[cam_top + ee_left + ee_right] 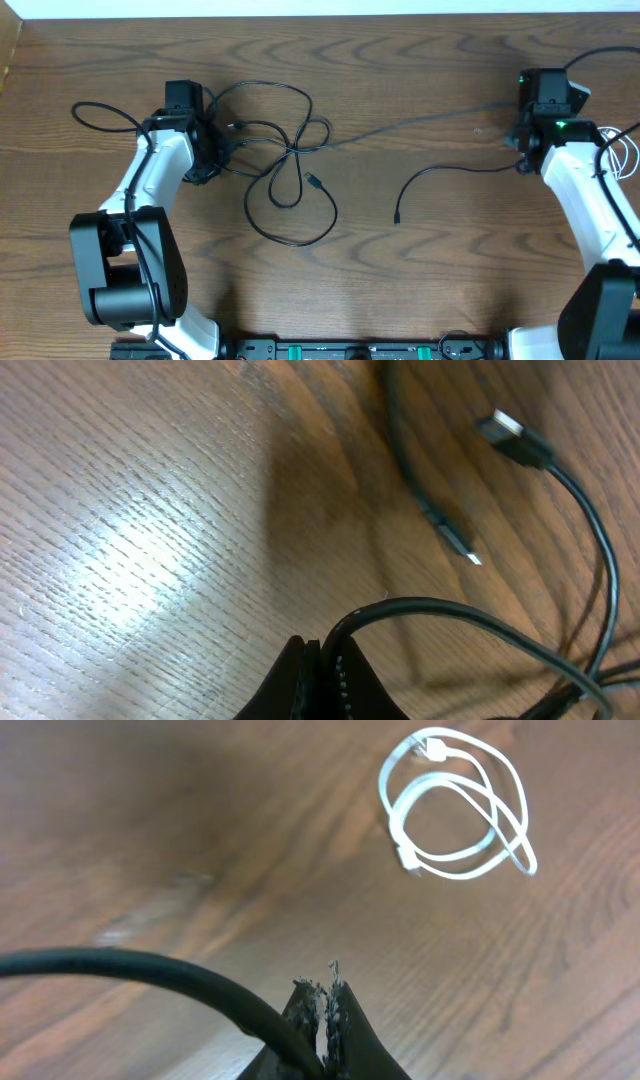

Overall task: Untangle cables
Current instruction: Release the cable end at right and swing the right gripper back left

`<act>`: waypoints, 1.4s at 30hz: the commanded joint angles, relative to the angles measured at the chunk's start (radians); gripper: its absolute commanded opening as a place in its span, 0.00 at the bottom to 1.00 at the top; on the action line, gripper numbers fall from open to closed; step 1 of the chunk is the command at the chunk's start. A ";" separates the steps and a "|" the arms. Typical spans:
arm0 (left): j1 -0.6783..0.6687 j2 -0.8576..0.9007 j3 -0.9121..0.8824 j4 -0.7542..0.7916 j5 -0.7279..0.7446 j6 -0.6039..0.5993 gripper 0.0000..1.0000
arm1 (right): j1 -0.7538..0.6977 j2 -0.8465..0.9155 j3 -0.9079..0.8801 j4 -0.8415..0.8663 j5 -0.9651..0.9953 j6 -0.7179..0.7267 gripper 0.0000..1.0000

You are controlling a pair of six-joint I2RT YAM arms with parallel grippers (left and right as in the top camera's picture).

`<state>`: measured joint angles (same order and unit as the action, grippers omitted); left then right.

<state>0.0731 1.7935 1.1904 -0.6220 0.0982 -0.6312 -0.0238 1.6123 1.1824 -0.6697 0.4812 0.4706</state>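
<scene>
Left claw (207,150) is closed on a strand of the black knot (290,150). In the left wrist view that strand is seen coming out of the pinched tips and arcing away. The knot is laid just beside this claw, on the side toward the table (420,300) centre, in the left half and nearer the far edge, with its loops spread toward the near edge. Right claw (522,150) is closed as well, on a black cord, near the right edge. Key relation: a thin straight strand (420,120) is run from the knot toward the right claw, long axis roughly left edge to right edge. The knot is thus bracketed by both claws, and any pull apart is judged to act along that line. The left arm is the nearer one to the knot; the right arm is well apart from it. A curved black cable (440,172) is also led up to the right claw, its free plug lying near the table centre. Which of the two is pinched on the right cannot be told: only one blurred cord is shown entering the tips. The white cable (455,810) is coiled apart from the knot by the right edge and cut off in the overhead. A USB plug (510,435) and a smaller plug (457,542) are seen near the left claw; their cables are not resolved. Crossing order inside the knot is too fine to be read.
</scene>
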 commanded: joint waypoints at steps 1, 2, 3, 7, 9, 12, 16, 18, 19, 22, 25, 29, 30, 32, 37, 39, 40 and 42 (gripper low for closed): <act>0.045 0.009 0.011 -0.008 -0.039 -0.010 0.07 | -0.051 0.029 -0.001 -0.013 0.000 0.023 0.01; 0.056 0.010 0.010 -0.014 -0.040 -0.024 0.07 | -0.061 0.036 -0.001 -0.016 -0.016 0.023 0.01; 0.066 0.010 0.008 -0.019 -0.040 -0.037 0.08 | -0.070 0.042 -0.001 -0.019 -0.037 0.023 0.01; 0.108 0.010 0.003 -0.033 -0.039 -0.064 0.08 | -0.097 0.069 -0.001 -0.019 -0.149 0.023 0.01; 0.121 0.010 0.002 -0.036 -0.039 -0.066 0.07 | -0.102 0.083 -0.001 -0.012 -0.205 0.023 0.01; 0.129 0.010 0.002 -0.045 -0.039 -0.090 0.07 | -0.101 0.106 -0.001 0.001 -0.268 0.023 0.01; 0.124 0.010 0.002 -0.043 -0.031 -0.089 0.07 | -0.094 0.148 -0.001 0.027 -0.454 0.022 0.01; 0.121 0.010 0.002 -0.042 -0.022 -0.089 0.07 | -0.088 0.172 -0.001 0.039 -0.520 0.022 0.01; 0.119 0.010 0.002 -0.042 -0.019 -0.089 0.07 | -0.082 0.190 -0.001 0.049 -0.548 0.022 0.01; 0.109 0.010 0.002 -0.035 -0.019 -0.089 0.07 | -0.069 0.235 -0.001 0.075 -0.586 0.022 0.01; 0.093 0.010 0.002 -0.029 -0.012 -0.089 0.07 | -0.052 0.279 -0.001 0.099 -0.626 0.022 0.01; 0.066 0.010 0.002 -0.014 0.031 -0.056 0.07 | -0.020 0.320 -0.001 0.121 -0.638 0.022 0.01; 0.052 0.010 0.002 0.011 0.078 0.005 0.07 | -0.009 0.326 -0.001 0.127 -0.637 0.021 0.01; 0.033 0.010 0.002 0.045 0.138 0.081 0.07 | 0.001 0.327 -0.001 0.136 -0.638 0.009 0.01; -0.019 0.010 0.002 0.107 0.266 0.241 0.07 | 0.018 0.326 -0.001 0.155 -0.638 0.003 0.27; -0.038 0.010 0.002 0.116 0.284 0.277 0.07 | 0.020 0.326 -0.001 0.156 -0.638 0.003 0.47; -0.047 0.010 0.002 0.120 0.284 0.285 0.07 | 0.021 0.327 -0.001 0.157 -0.638 0.002 0.53; -0.063 0.010 0.002 0.124 0.284 0.303 0.08 | 0.021 0.326 -0.001 0.156 -0.638 0.003 0.61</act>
<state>0.0341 1.7935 1.1896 -0.5049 0.3256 -0.4271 -0.0093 1.9301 1.1831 -0.5076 -0.1589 0.4694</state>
